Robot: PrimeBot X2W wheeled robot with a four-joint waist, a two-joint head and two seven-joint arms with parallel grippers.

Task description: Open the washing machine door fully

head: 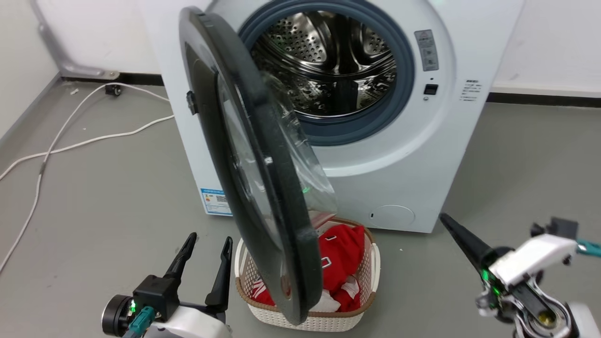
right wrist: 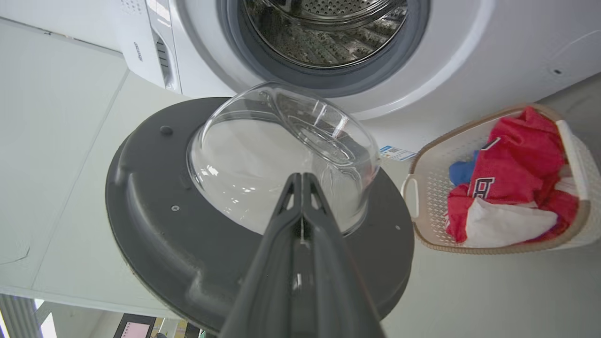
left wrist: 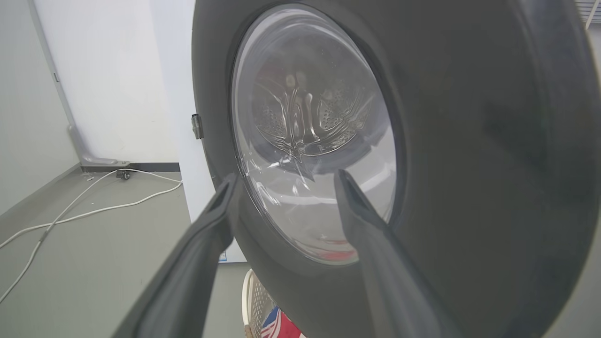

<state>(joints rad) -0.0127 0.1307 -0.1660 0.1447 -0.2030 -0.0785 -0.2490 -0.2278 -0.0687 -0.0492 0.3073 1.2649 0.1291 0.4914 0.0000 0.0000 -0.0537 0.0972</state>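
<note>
one washing machine (head: 399,159), one washing machine door (head: 263,188), one laundry basket (head: 305,324), two pincers. the door, a glossy black disc with a bulging clear glass bowl, stands swung out edge-on above the basket. the left pincer (head: 209,244) gapes wide and empty near its outer face. the right pincer (head: 446,219) is pressed closed, holding nothing.

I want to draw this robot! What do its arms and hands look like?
Each hand has two long, thin black fingers tapering to points. The left gripper sits on a black block with a green light, a teal plug and a round black knob, then white casing. The right gripper has green lights, white casing, a teal part and bare metal at its joint.
</note>
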